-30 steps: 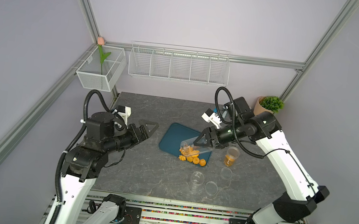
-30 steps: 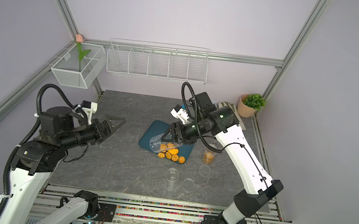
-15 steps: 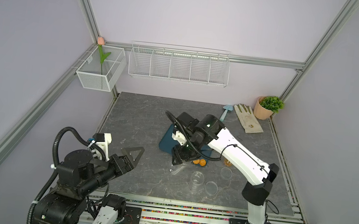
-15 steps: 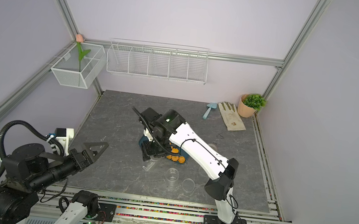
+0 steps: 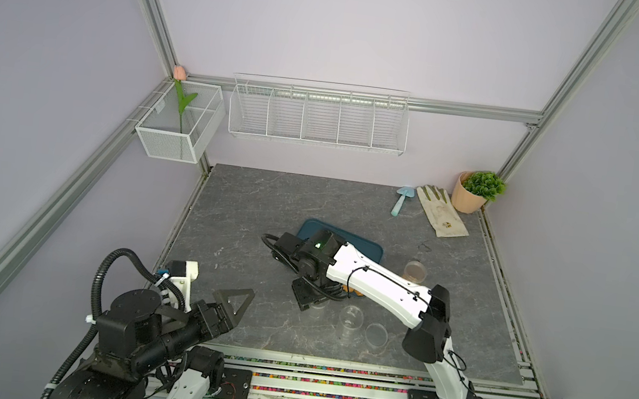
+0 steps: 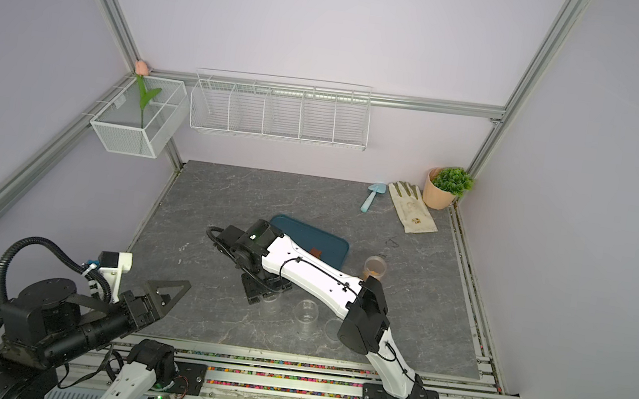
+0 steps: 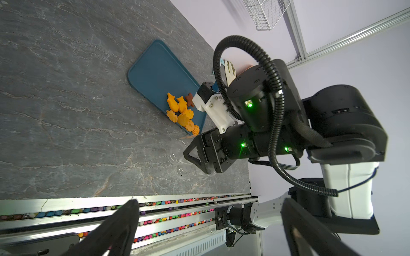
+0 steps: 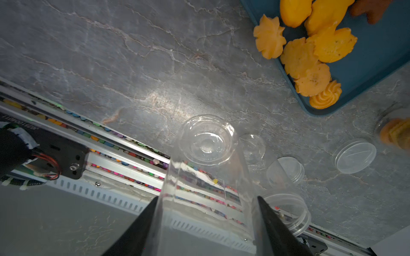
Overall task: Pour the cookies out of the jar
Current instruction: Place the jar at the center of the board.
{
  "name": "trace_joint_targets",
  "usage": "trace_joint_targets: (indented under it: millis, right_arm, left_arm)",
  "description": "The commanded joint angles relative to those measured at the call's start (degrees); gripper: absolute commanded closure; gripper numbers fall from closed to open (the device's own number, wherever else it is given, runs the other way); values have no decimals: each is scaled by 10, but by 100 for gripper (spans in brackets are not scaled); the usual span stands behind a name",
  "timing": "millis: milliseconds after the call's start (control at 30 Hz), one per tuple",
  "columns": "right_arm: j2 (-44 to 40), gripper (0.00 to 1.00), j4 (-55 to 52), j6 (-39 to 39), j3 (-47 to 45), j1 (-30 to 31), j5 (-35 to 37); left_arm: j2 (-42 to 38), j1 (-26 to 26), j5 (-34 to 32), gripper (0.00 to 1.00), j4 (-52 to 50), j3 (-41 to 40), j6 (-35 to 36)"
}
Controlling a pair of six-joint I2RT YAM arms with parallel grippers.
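Observation:
The cookies (image 7: pixel 182 110) lie in an orange-yellow heap on the near corner of the blue tray (image 7: pixel 155 73), with one brown star among them. The right wrist view shows the same cookies (image 8: pixel 306 51) on the tray (image 8: pixel 366 55). My right gripper (image 8: pixel 207 199) is shut on the clear, empty jar (image 8: pixel 206 168). The jar is held base-down, in front of the tray. In a top view the right gripper (image 5: pixel 308 300) hides most of the jar (image 5: pixel 316 309). I cannot tell whether the jar touches the table. My left gripper (image 5: pixel 235 302) hangs open and empty at the front left.
Right of the held jar stand an empty clear jar (image 5: pixel 350 322), a loose lid (image 5: pixel 375 333) and a jar with orange contents (image 5: pixel 414 271). A plant pot (image 5: pixel 469 195), glove (image 5: pixel 441 216) and trowel (image 5: pixel 401 201) sit at the back right. The rail (image 7: pixel 66 212) runs along the front edge.
The right arm has swung from over the tray to the table's front, carrying the emptied jar. The cookies stay on the tray. The left arm has drawn back to the front left.

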Motion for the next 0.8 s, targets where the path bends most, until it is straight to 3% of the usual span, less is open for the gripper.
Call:
trace_joint_targets:
  millis: [0, 767]
  right_arm:
    - [15, 37, 8, 24, -20, 4, 22]
    - [-8, 36, 125, 62, -168, 20, -7]
  left_arm:
    - [-7, 2, 2, 1, -38, -5, 19]
    - [-7, 1, 0, 1, -50, -14, 36]
